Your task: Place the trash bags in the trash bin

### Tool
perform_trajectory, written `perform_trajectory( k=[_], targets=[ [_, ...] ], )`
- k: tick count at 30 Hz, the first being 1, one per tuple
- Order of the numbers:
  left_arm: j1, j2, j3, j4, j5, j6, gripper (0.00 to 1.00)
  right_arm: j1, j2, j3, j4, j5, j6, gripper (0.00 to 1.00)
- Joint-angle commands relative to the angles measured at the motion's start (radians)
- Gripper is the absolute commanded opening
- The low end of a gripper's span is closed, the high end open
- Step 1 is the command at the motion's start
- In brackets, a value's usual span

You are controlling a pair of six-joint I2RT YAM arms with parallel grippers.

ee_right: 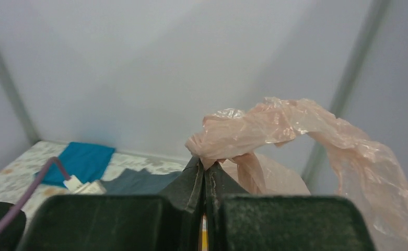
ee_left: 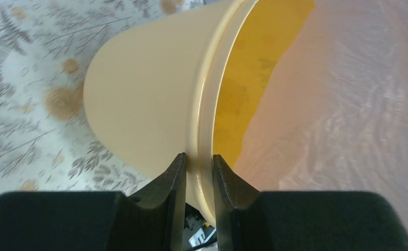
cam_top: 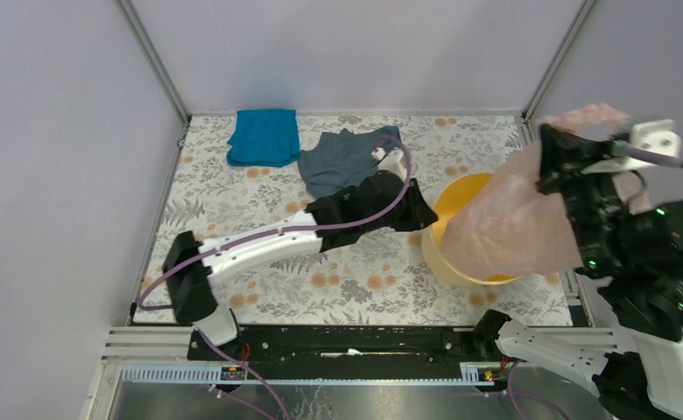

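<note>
The trash bin (cam_top: 463, 189) is a yellow-orange bucket standing at the right of the table. My left gripper (cam_top: 427, 217) is at its left rim. In the left wrist view the two fingers (ee_left: 176, 170) straddle the bin's rim (ee_left: 208, 104), one on the pale outer wall and one inside, closed on it. The trash bag (cam_top: 512, 219), thin pale-pink film, hangs from my right gripper (cam_top: 554, 138) and drapes across the bin's mouth. It covers the right side of the opening (ee_left: 348, 104). High above the bin, my right gripper (ee_right: 206, 163) is shut on a bunched top edge of the bag (ee_right: 275, 117).
A bright blue folded cloth (cam_top: 264, 136) lies at the back left of the floral table, and a grey-blue garment (cam_top: 342, 157) lies beside it, just behind my left arm. Grey walls with metal posts close in the back and both sides.
</note>
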Motion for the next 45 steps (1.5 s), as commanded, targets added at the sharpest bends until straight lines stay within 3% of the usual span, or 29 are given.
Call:
perform_trajectory(
  k=[1,6,10,14,17,19,22,25,27,31,34,39,42,45],
  targets=[
    [0.020,-0.169,-0.144,0.049,-0.069,-0.020,0.19,0.001,0.074,0.106,-0.025,-0.281,0.210,0.00],
    [0.033,-0.263,-0.247,0.041,-0.113,-0.024,0.21,0.001,0.088,0.158,0.024,-0.493,0.467,0.00],
    [0.038,-0.282,-0.250,0.046,-0.100,-0.021,0.21,0.000,0.102,0.175,0.056,-0.549,0.499,0.00],
    [0.038,-0.300,-0.249,0.037,-0.095,-0.017,0.24,0.001,0.088,0.119,0.062,-0.724,0.341,0.00],
    [0.038,-0.324,-0.261,0.026,-0.107,-0.015,0.33,0.000,0.012,-0.016,0.013,-0.923,0.176,0.00],
    [0.038,-0.336,-0.266,0.014,-0.109,-0.014,0.39,0.001,-0.046,-0.073,-0.016,-0.969,0.131,0.00],
    [0.038,-0.344,-0.269,0.001,-0.111,-0.002,0.45,0.000,-0.130,-0.127,-0.041,-0.874,0.084,0.00],
    [0.039,-0.347,-0.256,-0.013,-0.111,0.019,0.48,0.000,-0.176,-0.156,-0.089,-0.672,-0.005,0.00],
    [0.038,-0.352,-0.250,-0.028,-0.117,0.029,0.48,0.001,-0.178,-0.170,-0.123,-0.524,-0.048,0.00],
    [0.038,-0.381,-0.259,-0.064,-0.140,0.064,0.54,0.001,-0.143,-0.182,-0.132,-0.374,-0.076,0.00],
    [0.040,-0.428,-0.279,-0.082,-0.167,0.127,0.66,0.001,-0.128,-0.183,-0.127,-0.358,-0.083,0.00],
    [0.050,-0.533,-0.266,-0.036,-0.211,0.273,0.96,0.000,-0.138,-0.171,-0.155,-0.365,-0.067,0.00],
    [0.089,-0.563,-0.240,-0.013,-0.280,0.312,0.99,0.000,-0.161,-0.174,-0.163,-0.381,-0.050,0.00],
    [0.193,-0.558,-0.233,0.037,-0.227,0.255,0.99,0.000,-0.169,-0.170,-0.172,-0.394,-0.035,0.00]
  ],
)
